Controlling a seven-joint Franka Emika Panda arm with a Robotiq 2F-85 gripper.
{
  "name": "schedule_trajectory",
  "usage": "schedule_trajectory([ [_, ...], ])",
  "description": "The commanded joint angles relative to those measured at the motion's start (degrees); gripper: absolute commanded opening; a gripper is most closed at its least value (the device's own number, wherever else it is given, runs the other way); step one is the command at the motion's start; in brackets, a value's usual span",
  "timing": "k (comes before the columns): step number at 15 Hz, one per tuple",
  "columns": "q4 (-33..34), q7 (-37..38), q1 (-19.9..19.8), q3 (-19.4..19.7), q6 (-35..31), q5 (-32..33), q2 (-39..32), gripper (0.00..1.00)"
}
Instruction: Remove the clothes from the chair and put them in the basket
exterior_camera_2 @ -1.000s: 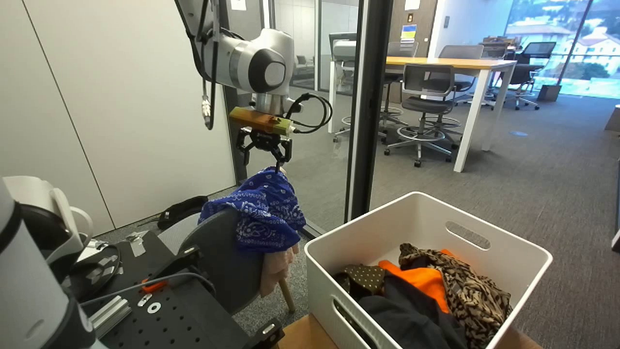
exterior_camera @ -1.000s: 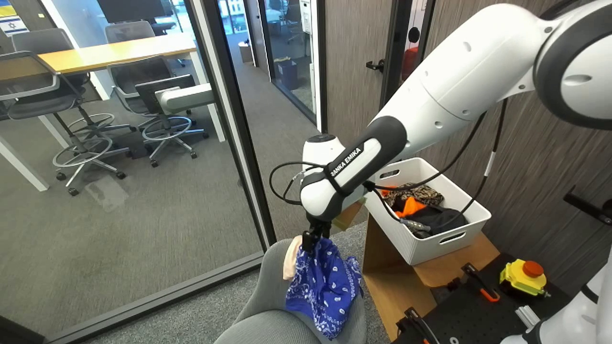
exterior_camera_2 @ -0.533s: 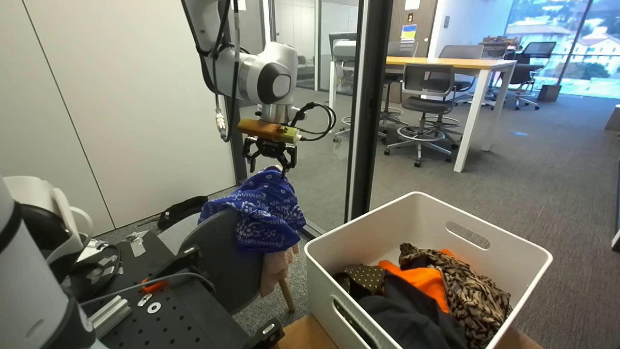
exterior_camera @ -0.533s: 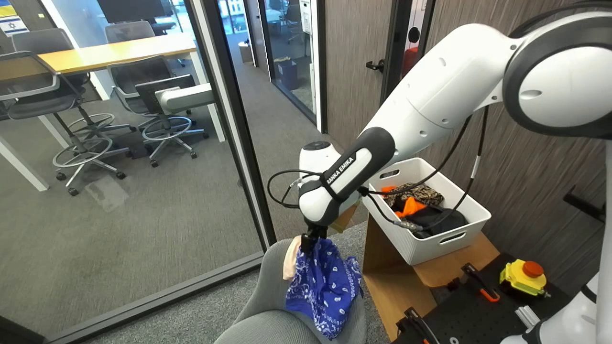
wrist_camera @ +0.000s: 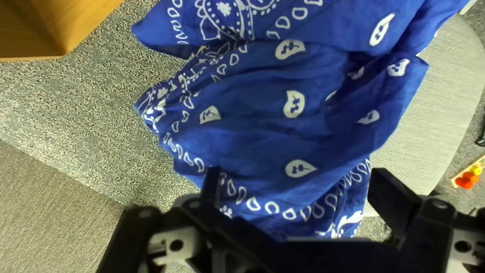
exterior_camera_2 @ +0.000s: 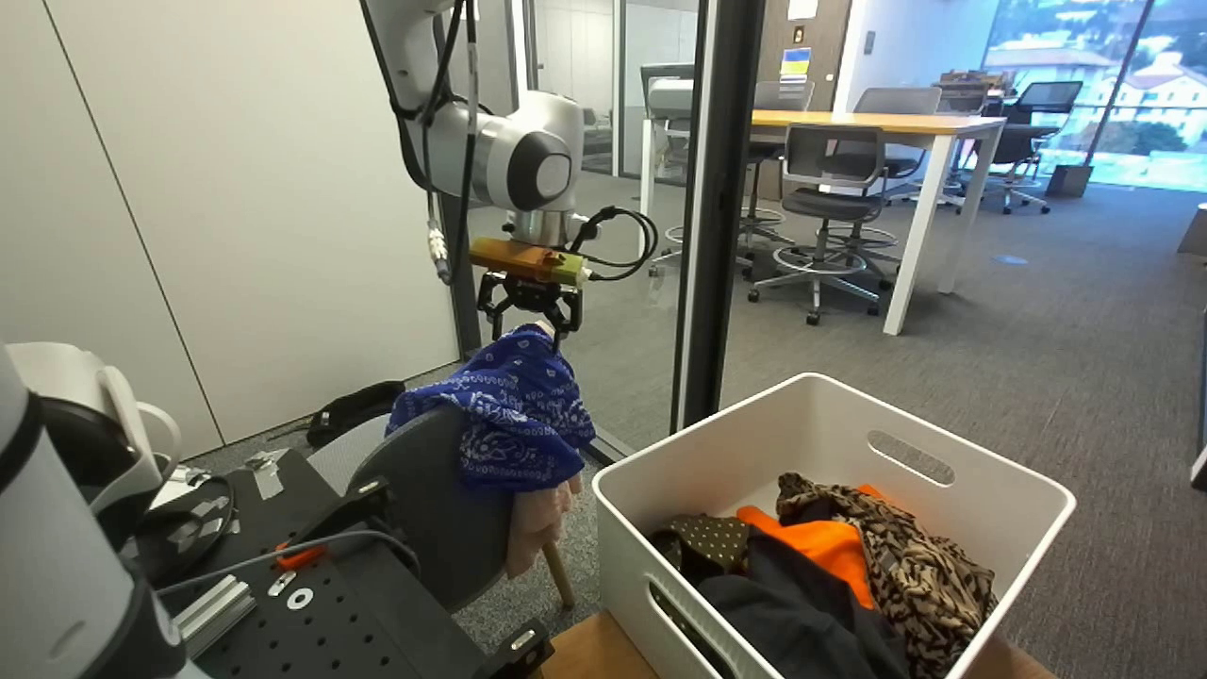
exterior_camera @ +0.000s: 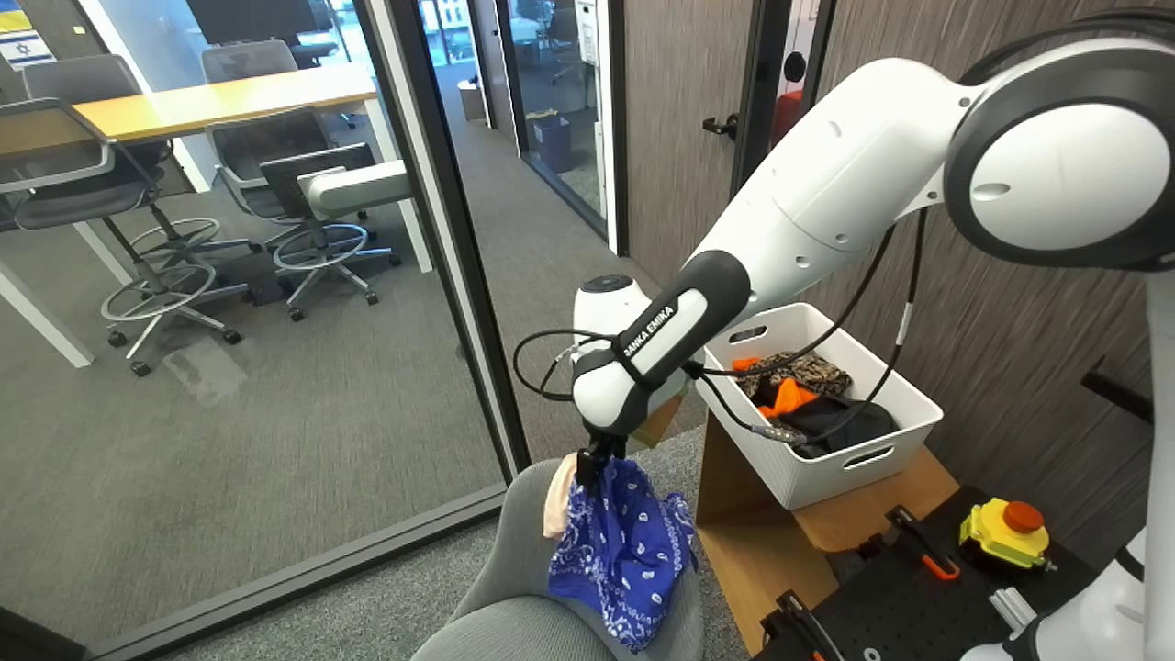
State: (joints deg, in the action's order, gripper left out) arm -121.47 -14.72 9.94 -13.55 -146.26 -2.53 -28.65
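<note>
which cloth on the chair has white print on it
The blue cloth, draped over the back of the grey chair: white motifs spread all across it. The pale pink cloth it partly covers looks plain.

Over there the grey chair point(exterior_camera: 528, 635) stands on speckled carpet point(exterior_camera: 367, 599), blue clothes point(exterior_camera: 626, 555) draped over its curved backrest point(exterior_camera: 523, 543) and partly covering a peach cloth point(exterior_camera: 556, 503). Near the chair, the white basket point(exterior_camera: 812, 479) sits on a wooden stand point(exterior_camera: 877, 510). Beside that I see a black tabletop point(exterior_camera_2: 370, 604) with a yellow box point(exterior_camera: 997, 538), a metal bar point(exterior_camera_2: 215, 615) and a pale ring point(exterior_camera_2: 291, 602) on it.
</note>
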Motion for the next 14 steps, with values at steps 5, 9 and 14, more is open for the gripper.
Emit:
schedule_trajectory([
  [5, 1.9, 0.9, 0.2, 0.3, -1.1, 1.5, -1.1, 1.0],
  [9, 2.1, 0.9, 0.3, 0.4, -1.0, 1.6, -1.3, 1.0],
  [14, 2.5, 0.6, 0.1, 0.2, -0.7, 1.4, -1.6, 1.0],
])
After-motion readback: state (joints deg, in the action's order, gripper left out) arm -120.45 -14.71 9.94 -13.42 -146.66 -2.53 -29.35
